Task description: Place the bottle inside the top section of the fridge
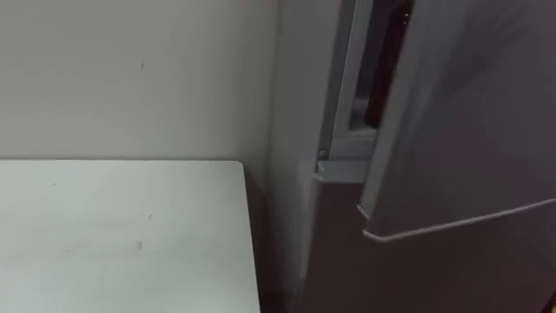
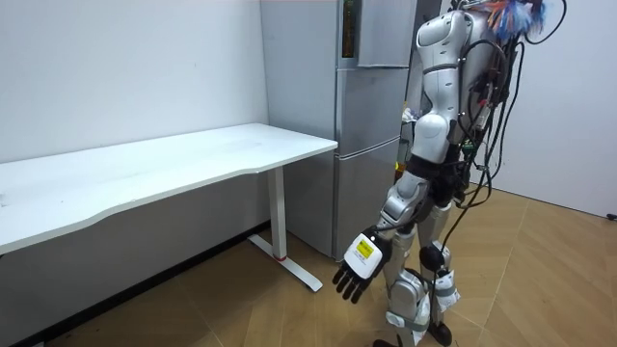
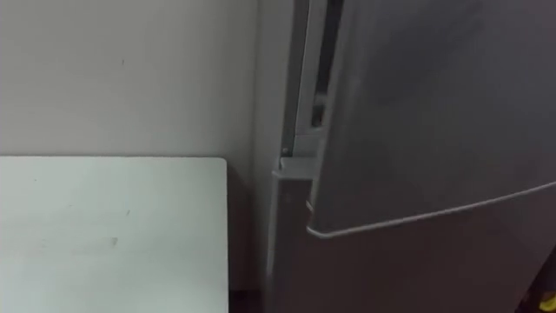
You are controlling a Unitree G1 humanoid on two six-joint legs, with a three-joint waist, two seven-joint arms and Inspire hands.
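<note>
The grey fridge (image 2: 369,145) stands right in front of me, beside the white table. Its upper door (image 1: 469,113) is ajar and swung a little toward me, its lower edge (image 3: 434,217) crossing the right eye view. Through the narrow gap at the opening side I see a dark red shape (image 1: 382,74) inside, too hidden to identify. In the room view my left hand (image 2: 361,266) hangs low beside my leg, fingers relaxed and holding nothing. I stand upright facing the fridge.
A white table (image 1: 122,235) stands against the pale wall to my left, its right edge close to the fridge's side (image 1: 295,130). In the room view the table (image 2: 174,164) runs toward that view's left over a wooden floor (image 2: 540,280).
</note>
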